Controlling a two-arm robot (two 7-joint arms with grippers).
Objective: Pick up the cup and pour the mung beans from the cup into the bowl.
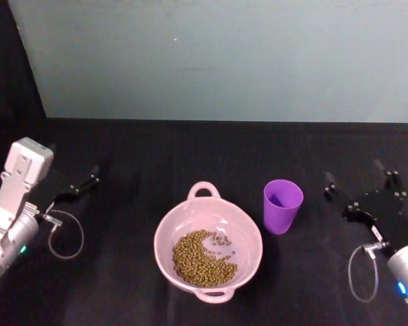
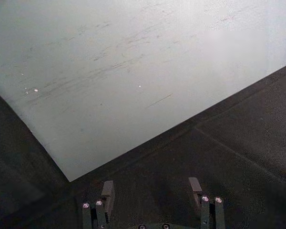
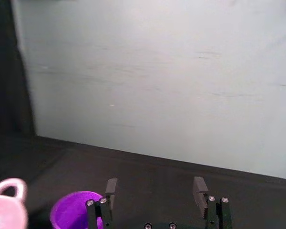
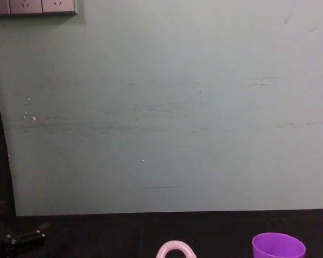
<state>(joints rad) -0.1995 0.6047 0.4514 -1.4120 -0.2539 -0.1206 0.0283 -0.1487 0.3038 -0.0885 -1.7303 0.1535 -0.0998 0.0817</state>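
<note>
The cup (image 1: 283, 204) stands upright on the black surface (image 1: 136, 163), just right of the bowl (image 1: 208, 242), which already holds the mung beans (image 1: 202, 259). Both grippers, right (image 1: 358, 189) and left (image 1: 78, 187), sit well apart with fingers spread; any regrasp should close squarely around the cup's middle.

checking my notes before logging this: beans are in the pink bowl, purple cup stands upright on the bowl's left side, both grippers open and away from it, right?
One thing is off: the cup stands on the right side of the bowl, as the head view shows. The rest holds: the beans lie in the bowl, the cup is upright, and the left gripper and right gripper are open and apart from it.
</note>
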